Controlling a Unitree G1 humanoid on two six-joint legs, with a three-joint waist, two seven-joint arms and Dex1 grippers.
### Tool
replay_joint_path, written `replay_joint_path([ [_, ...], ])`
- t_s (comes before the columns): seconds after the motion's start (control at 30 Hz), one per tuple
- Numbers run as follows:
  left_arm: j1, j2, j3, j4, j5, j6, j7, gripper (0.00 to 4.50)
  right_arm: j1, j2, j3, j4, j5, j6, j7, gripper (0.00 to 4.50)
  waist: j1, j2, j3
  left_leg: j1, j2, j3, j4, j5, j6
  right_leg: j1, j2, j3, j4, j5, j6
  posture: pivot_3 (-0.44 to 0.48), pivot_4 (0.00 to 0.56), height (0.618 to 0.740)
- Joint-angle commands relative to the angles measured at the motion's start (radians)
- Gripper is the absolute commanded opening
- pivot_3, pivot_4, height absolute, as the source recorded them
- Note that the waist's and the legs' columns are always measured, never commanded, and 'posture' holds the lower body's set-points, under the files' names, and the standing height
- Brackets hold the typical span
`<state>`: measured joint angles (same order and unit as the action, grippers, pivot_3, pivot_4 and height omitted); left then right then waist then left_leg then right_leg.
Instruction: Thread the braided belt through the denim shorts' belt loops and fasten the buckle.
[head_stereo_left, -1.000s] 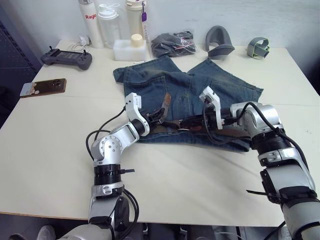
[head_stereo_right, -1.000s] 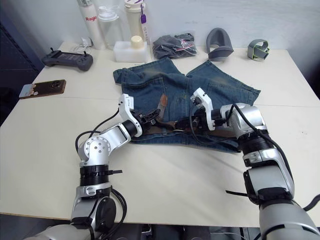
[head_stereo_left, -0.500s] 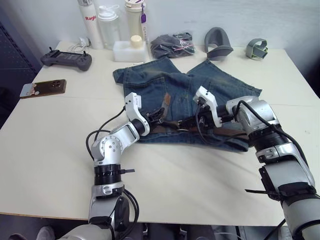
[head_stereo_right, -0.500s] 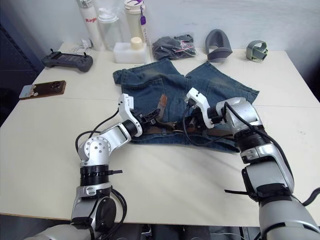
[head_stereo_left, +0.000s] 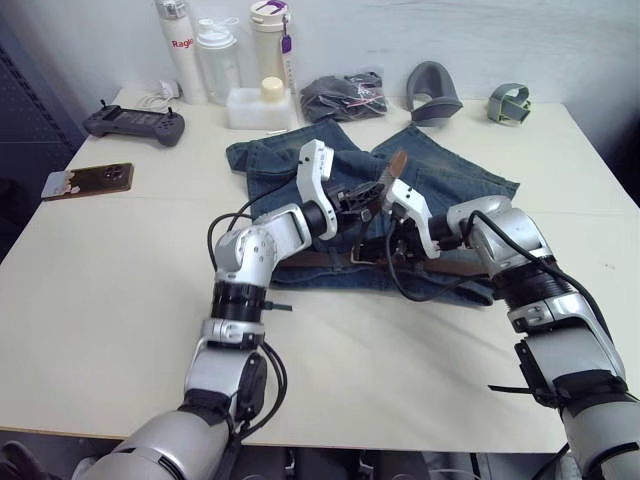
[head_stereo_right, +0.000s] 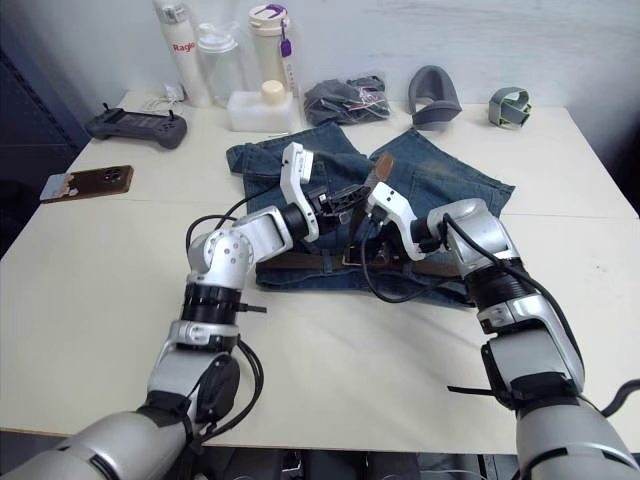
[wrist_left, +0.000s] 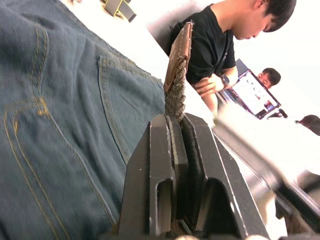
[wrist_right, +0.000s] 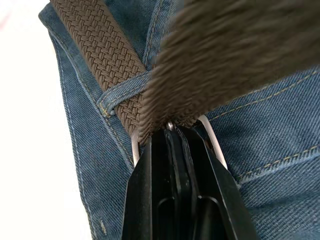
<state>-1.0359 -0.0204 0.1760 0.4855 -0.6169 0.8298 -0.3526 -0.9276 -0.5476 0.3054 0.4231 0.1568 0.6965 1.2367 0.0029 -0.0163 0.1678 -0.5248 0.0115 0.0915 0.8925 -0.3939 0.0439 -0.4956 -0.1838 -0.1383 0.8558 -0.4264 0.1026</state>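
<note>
Nearest me, in the middle of the head views, I have both grippers working over the waistband of the denim shorts (head_stereo_left: 440, 185), which lie flat on the white table (head_stereo_left: 110, 290).

My right gripper (head_stereo_right: 362, 240) is pinched tight on the buckle (wrist_right: 212, 137). In its wrist view the silver frame shows on either side of the closed fingers, with the strap passing under one of the belt loops (wrist_right: 120, 95) just beside it.

My left gripper (head_stereo_left: 372, 192) has its fingers clamped narrow on the free end of the braided belt (wrist_left: 176, 85), and the tan tip stands up above the shorts at centre frame. The rest of the belt runs along the waistband, lower centre.

I judge the belt soft and floppy, with a woven surface that grips well. The leather tip is its stiffest part, so I would hold close behind it to steer it through the frame. The buckle is small, hard and likely slippery. The denim is limp and may bunch or drag if I pull.

Farther back, in the upper left of the frame, three bottles (head_stereo_left: 218, 55) stand by a small white lidded box (head_stereo_left: 255, 100); I cannot tell what is in them. A dark bundled cloth (head_stereo_left: 345, 95) lies top centre.
</note>
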Motion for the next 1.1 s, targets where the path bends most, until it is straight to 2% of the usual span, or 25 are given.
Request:
replay_joint_path([
  [0.03, -0.230, -0.011, 0.050, 0.124, -0.031, -0.141, -0.121, 0.00, 0.191, 0.010, 0.157, 0.011, -0.096, 0.045, -0.035, 0.03, 0.000, -0.002, -0.001, 0.000, 0.000, -0.001, 0.000, 0.000, 0.000, 0.001, 0.000, -0.001, -0.002, 0.000, 0.001, 0.000, 0.150, 0.648],
  [0.3, -0.550, -0.011, 0.085, 0.554, 0.021, -0.277, -0.268, 0.00, 0.323, -0.016, 0.192, -0.154, -0.094, 0.064, -0.100, 0.03, 0.007, -0.002, -0.002, -0.001, -0.001, -0.002, -0.002, 0.000, 0.000, 0.003, -0.001, -0.003, -0.008, 0.003, 0.002, 0.000, 0.150, 0.648],
  [0.53, -0.689, -0.055, 0.102, 0.692, 0.059, -0.310, -0.358, 0.00, 0.366, -0.008, 0.212, -0.202, -0.105, 0.065, -0.124, 0.03, 0.015, -0.003, -0.002, 0.001, -0.001, -0.005, -0.002, -0.004, -0.006, 0.008, -0.001, -0.006, -0.013, 0.004, 0.003, 0.000, 0.150, 0.648],
  [0.63, -0.681, -0.071, 0.068, 0.700, 0.106, -0.306, -0.399, 0.00, 0.366, 0.000, 0.180, -0.214, -0.102, 0.052, -0.149, 0.03, 0.015, -0.003, -0.002, 0.002, -0.001, -0.008, -0.002, -0.005, -0.008, 0.012, -0.001, -0.009, -0.015, 0.004, 0.003, 0.000, 0.150, 0.648],
  [0.7, -0.648, -0.073, 0.063, 0.704, 0.145, -0.353, -0.341, 0.00, 0.370, -0.006, 0.159, -0.235, -0.103, 0.044, -0.165, 0.03, 0.018, -0.003, -0.002, 0.003, -0.001, -0.011, -0.002, -0.005, -0.009, 0.014, -0.001, -0.012, -0.018, 0.005, 0.003, 0.000, 0.150, 0.648],
  [0.83, -0.537, -0.054, -0.035, 0.688, 0.307, -0.520, -0.288, 0.00, 0.396, -0.003, 0.096, -0.286, -0.077, 0.057, -0.200, 0.03, 0.018, -0.002, -0.003, 0.002, -0.001, -0.013, -0.003, -0.005, -0.009, 0.017, -0.001, -0.015, -0.020, 0.006, 0.003, 0.000, 0.150, 0.648],
  [1.1, -0.365, 0.006, -0.041, 0.568, 0.341, -0.483, -0.299, 0.00, 0.421, 0.039, -0.192, -0.465, 0.047, 0.142, -0.352, 0.03, 0.018, 0.002, -0.001, -0.002, -0.001, -0.015, -0.004, -0.003, -0.006, 0.014, 0.000, -0.017, -0.021, 0.005, 0.003, 0.000, 0.150, 0.648],
])
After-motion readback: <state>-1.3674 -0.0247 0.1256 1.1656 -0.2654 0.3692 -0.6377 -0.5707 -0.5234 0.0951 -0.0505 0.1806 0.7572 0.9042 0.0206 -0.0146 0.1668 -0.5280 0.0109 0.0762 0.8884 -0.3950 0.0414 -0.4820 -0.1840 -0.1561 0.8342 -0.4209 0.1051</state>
